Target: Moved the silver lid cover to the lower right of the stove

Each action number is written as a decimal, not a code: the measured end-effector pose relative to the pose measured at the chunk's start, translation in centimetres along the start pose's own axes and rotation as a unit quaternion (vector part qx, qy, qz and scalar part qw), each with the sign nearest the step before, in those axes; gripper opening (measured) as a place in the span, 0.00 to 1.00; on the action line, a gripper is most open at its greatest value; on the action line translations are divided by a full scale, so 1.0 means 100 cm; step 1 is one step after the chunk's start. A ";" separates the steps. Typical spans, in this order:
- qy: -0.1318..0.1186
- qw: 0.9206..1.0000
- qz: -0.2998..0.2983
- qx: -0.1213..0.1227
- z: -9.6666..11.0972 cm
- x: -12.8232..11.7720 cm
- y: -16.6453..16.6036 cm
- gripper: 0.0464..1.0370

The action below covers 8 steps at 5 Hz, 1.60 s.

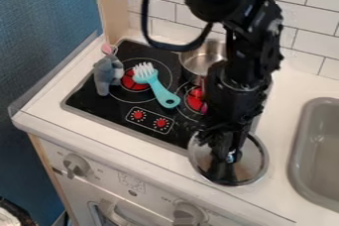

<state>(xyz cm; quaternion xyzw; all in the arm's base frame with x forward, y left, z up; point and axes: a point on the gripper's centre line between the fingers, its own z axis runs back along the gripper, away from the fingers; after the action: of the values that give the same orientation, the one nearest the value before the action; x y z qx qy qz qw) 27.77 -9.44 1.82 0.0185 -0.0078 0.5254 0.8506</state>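
Oven front (155,197) nearest; beyond it, the silver-rimmed lid (256,163) at the stove's lower right corner, black gripper (230,155) over it.

Lid: on white counter (73,128), edge at the corner of the black stove (92,96), sink (298,121) near on its right. Claw: hangs down at the lid's middle; cannot tell whether wide, narrow or holding the lid. Stovetop: metal pot (198,61) towards the back, partly behind the arm; turquoise brush (159,88), white bristles over the left burner, handle slanting down to the right; grey toy figure (104,76) just left of the bristles. Tiled wall (314,17) behind.
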 end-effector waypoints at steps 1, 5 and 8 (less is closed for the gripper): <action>-0.010 1.000 0.005 0.009 -0.007 0.003 -0.007 0.24; -0.004 1.000 0.007 0.019 -0.006 0.002 -0.014 0.89; 0.006 0.999 0.017 -0.032 0.044 0.010 -0.014 0.96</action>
<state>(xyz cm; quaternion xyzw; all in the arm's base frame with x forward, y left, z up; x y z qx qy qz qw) 29.46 -9.38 6.23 -0.0124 -0.0200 0.5397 0.8415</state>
